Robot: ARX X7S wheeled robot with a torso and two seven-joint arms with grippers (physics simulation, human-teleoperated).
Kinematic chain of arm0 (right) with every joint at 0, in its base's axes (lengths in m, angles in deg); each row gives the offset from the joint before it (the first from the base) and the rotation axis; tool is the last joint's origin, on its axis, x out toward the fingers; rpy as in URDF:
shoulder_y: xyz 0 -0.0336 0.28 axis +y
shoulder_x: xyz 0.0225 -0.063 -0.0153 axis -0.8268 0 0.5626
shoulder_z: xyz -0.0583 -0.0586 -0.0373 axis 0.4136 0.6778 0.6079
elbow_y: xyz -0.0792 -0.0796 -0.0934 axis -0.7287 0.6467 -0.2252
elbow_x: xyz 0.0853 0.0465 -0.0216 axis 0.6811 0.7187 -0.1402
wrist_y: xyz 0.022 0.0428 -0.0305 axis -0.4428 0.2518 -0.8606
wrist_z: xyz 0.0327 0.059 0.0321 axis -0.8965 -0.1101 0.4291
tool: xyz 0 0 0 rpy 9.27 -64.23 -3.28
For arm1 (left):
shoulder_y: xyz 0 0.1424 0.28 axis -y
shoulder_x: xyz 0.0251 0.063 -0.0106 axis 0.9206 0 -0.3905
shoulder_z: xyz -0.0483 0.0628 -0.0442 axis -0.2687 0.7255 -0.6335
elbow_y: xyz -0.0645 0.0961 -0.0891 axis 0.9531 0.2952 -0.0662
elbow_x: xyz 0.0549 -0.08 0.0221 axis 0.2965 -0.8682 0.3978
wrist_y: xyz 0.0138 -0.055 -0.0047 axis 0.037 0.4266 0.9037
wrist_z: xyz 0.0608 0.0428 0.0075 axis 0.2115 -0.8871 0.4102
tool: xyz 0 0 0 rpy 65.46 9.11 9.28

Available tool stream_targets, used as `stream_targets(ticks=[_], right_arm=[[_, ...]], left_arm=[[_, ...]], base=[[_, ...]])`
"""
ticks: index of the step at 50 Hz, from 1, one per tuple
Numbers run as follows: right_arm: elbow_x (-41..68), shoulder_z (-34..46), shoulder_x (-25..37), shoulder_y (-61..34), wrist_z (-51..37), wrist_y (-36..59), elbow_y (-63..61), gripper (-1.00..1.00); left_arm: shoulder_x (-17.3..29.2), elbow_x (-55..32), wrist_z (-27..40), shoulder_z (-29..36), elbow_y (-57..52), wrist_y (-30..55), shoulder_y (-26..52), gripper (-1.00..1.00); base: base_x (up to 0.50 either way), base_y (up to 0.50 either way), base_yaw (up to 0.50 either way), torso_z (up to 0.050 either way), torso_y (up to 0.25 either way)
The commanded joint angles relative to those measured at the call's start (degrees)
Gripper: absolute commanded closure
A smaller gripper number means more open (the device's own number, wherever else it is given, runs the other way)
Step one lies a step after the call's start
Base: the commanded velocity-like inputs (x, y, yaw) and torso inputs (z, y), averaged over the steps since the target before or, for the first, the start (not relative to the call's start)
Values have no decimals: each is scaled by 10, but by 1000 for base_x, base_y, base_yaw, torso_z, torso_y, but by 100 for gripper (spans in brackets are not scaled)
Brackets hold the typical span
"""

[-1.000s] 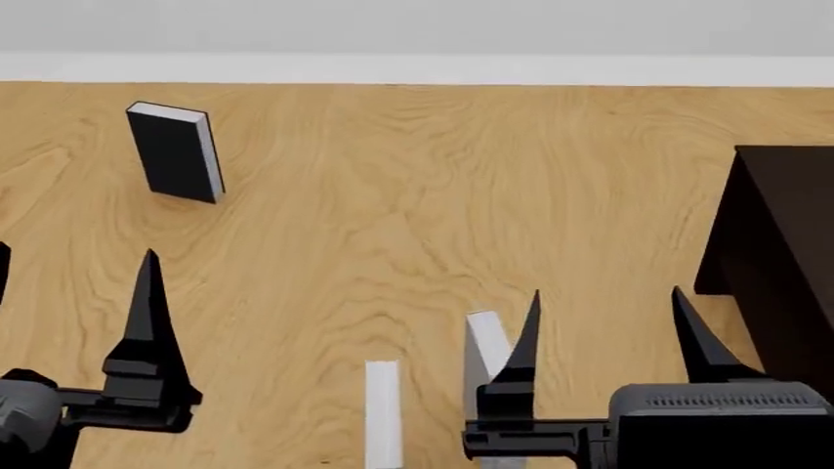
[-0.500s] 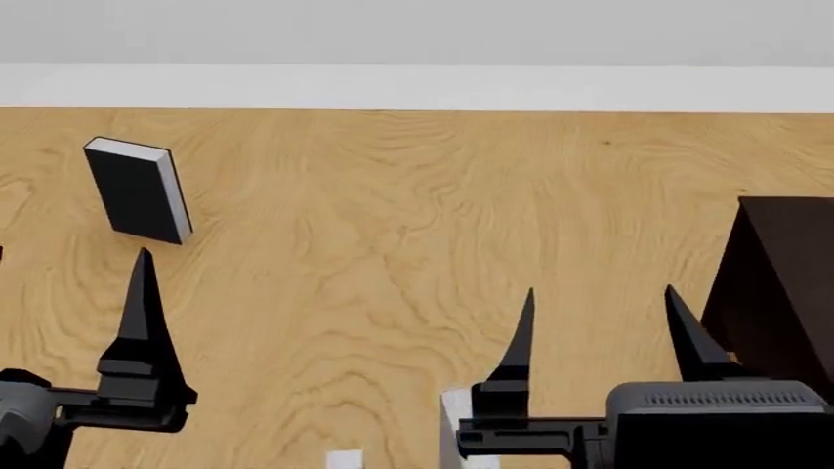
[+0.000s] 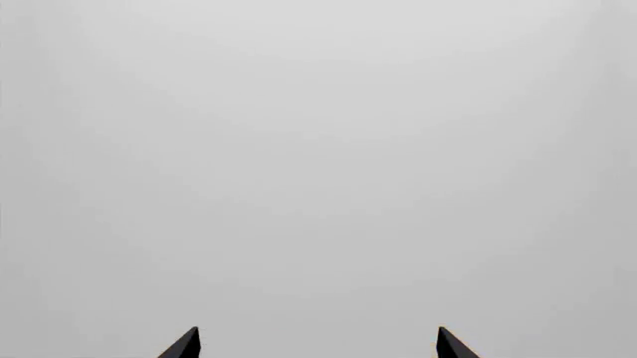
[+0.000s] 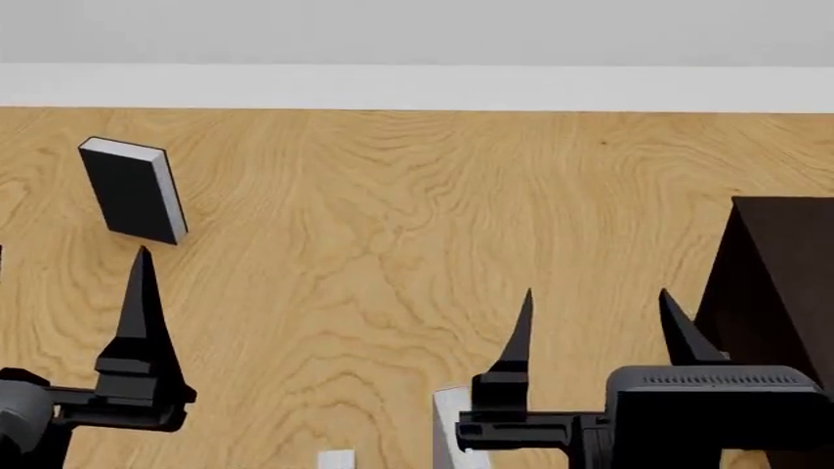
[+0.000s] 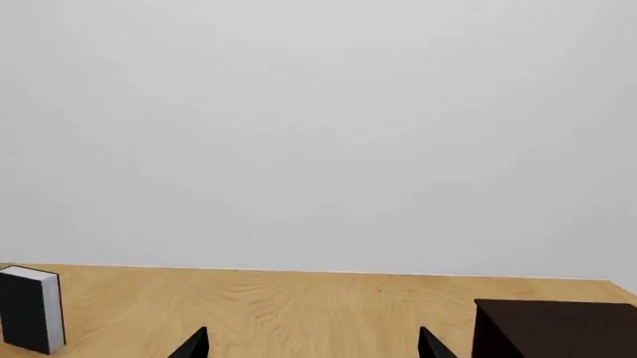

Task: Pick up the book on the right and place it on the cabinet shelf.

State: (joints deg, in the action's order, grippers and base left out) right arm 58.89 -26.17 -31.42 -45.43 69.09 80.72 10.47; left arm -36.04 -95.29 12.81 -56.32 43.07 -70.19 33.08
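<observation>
Two pale grey books at head view's bottom edge: thicker plain grey book point(image 4: 450, 430) just beside right hand point(image 4: 593, 322), untouched; thinner grey book point(image 4: 336, 459) left of it. Both hidden from wrist views. Right hand spread; left hand point(image 3: 316, 344) spread. Dark brown cabinet point(image 4: 775, 283) right; black book point(image 4: 131, 191) upright on wooden floor point(image 4: 391, 215).

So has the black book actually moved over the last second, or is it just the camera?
Cannot tell, probably the camera. In the head view the black book sits lower and further left, but the wall's baseboard and the cabinet dropped in the picture alongside it.
</observation>
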Motion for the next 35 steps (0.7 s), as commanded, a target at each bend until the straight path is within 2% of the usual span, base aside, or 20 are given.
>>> stream_targets(ticks=[1, 4, 9, 13, 14, 15, 17, 20, 28, 35], right_arm=[[26, 7, 6, -52, -29, 159, -44, -100], [47, 4, 2, -105, -47, 280, -75, -100], [84, -4, -2, -186, -46, 429, -82, -100], [109, -28, -21, -275, -46, 573, -43, -100], [121, -35, -21, -280, -53, 577, -35, -100], [185, -39, -7, -300, -98, 578, 3, -100], [347, -58, 19, -329, -210, 578, 53, -100], [549, -37, 53, -373, -374, 578, 145, -100], [756, 3, 73, -443, -515, 574, 302, -100], [851, 54, 92, -472, -605, 562, 356, -100]], left_arm=[[6, -8, 7, -3, -2, 12, 6, -100], [9, 2, 18, -3, -6, 25, 13, -100], [12, 0, 20, -3, -7, 29, 13, -100], [15, -12, 21, -8, -18, 46, 17, -100], [16, -13, 21, -8, -18, 46, 17, -100], [16, -18, 22, -12, -20, 49, 18, -100], [16, -25, 24, -17, -24, 56, 19, -100], [17, -35, 26, -24, -30, 64, 21, -100], [22, -45, 29, -26, -35, 71, 23, -100], [26, -53, 33, -28, -37, 70, 25, -100]], base=[[0, 0, 0, 0, 0], [0, 0, 0, 0, 0], [0, 0, 0, 0, 0], [0, 0, 0, 0, 0], [0, 0, 0, 0, 0], [0, 0, 0, 0, 0], [0, 0, 0, 0, 0], [0, 0, 0, 0, 0], [0, 0, 0, 0, 0], [0, 0, 0, 0, 0]])
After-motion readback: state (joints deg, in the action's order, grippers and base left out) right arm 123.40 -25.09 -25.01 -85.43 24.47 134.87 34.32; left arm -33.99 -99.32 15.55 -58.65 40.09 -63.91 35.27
